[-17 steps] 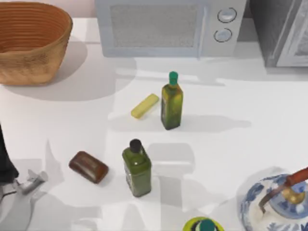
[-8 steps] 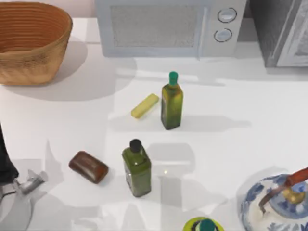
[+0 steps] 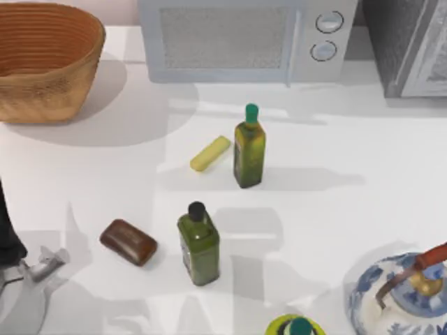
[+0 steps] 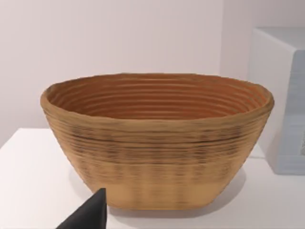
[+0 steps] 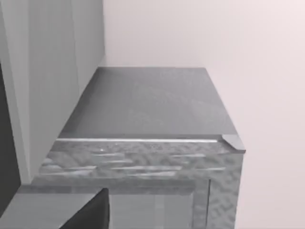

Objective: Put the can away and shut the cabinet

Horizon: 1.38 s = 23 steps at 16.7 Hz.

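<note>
The can is out of view. The cabinet (image 3: 408,49), a dark grey box with a pale framed door panel, stands at the table's back right corner, beside the microwave. In the right wrist view the cabinet's (image 5: 152,109) flat grey top lies close below the camera, and a dark part of my right gripper (image 5: 90,214) juts in at the picture's edge. My left gripper (image 3: 43,266) rests low at the table's front left. In the left wrist view a dark tip of the left gripper (image 4: 90,215) points toward the wicker basket.
A wicker basket (image 3: 45,59) sits back left and a white microwave (image 3: 244,38) back centre. Two green bottles (image 3: 249,146) (image 3: 198,243), a yellow bar (image 3: 210,153) and a brown block (image 3: 128,242) stand mid-table. A blue-white teapot (image 3: 401,293) is front right.
</note>
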### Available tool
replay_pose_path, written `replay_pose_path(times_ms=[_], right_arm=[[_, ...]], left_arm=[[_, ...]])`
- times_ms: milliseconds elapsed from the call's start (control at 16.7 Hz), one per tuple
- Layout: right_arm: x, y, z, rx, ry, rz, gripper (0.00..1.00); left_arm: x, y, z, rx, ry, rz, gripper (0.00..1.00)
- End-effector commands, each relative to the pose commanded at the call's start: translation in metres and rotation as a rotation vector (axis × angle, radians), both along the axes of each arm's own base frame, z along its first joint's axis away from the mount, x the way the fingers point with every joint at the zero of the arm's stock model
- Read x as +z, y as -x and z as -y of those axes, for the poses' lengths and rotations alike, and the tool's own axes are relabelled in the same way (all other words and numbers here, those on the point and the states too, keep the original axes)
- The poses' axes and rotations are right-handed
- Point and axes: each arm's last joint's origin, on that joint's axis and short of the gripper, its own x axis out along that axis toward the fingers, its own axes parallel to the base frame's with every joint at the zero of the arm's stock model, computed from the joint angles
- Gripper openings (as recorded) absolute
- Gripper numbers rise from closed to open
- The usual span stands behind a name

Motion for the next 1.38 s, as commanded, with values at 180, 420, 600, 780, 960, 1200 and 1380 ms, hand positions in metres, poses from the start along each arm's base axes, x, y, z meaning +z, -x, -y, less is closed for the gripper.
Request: replay_pose_path(times_ms=[180,420,600,780,960,1200,1380], right_arm=[[0.0,-0.024,-0.016,0.011,0.005,-0.004,1.0],[-0.001,-0.073,-0.069,0.021,0.008,-0.014,1.0],[-0.001,-0.099,-0.133,0.016,0.015,-0.016,1.0],[0.002,-0.102,-0.2,0.004,0.015,-0.005,1.0],[0.004,-0.087,-0.252,0.0,0.005,0.011,1.0],[0.002,-0.069,-0.289,-0.002,-0.004,0.007,1.0],[0.0,-0.067,-0.296,-0.002,-0.003,0.001,1.0]], left_arm=[[0.0,0.0,0.0,0.0,0.0,0.0,1.0],[0.0,0.0,0.0,0.0,0.0,0.0,1.0],[0.0,0.0,0.0,0.0,0.0,0.0,1.0],[0.0,0.0,0.0,0.0,0.0,0.0,1.0],[0.0,0.0,0.0,0.0,0.0,0.0,1.0],[0.0,0.0,0.0,0.0,0.0,0.0,1.0],[0.0,0.0,0.0,0.0,0.0,0.0,1.0]])
